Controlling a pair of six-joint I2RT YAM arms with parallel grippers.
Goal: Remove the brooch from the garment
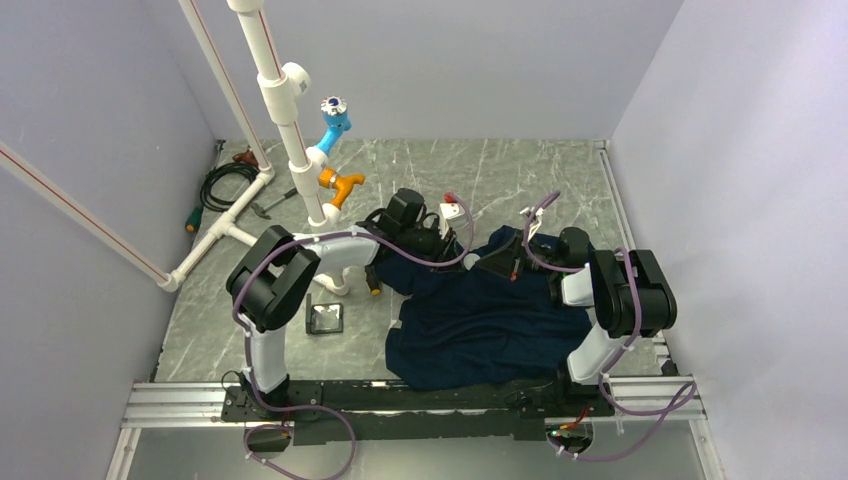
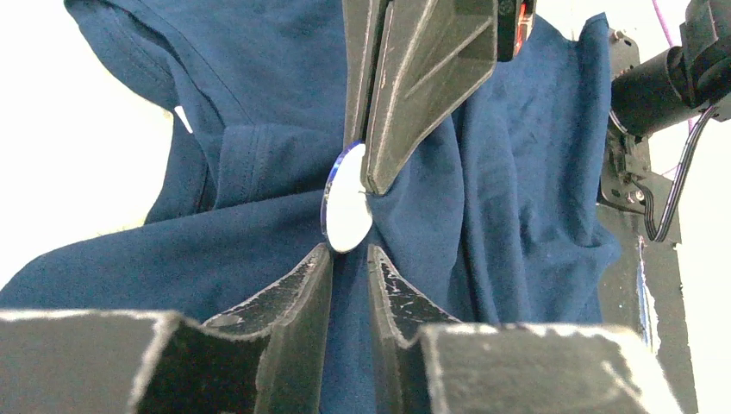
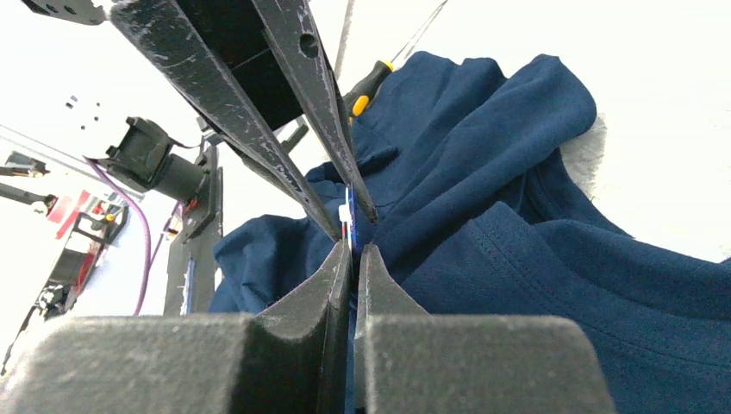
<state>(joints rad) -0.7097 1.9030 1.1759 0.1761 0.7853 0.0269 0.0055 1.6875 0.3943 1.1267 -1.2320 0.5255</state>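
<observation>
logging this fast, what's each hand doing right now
left hand: jaws slightly apart around the brooch; grip cannot be told
right hand: closed on the brooch

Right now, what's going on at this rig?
Both arms are bent over a dark blue T-shirt. The right pincer is shut on the edge of the brooch. The left pincer has its fingers slightly apart at the brooch's lower edge, and it is unclear whether it has a grip. The brooch is off the T-shirt and held above it.
</observation>
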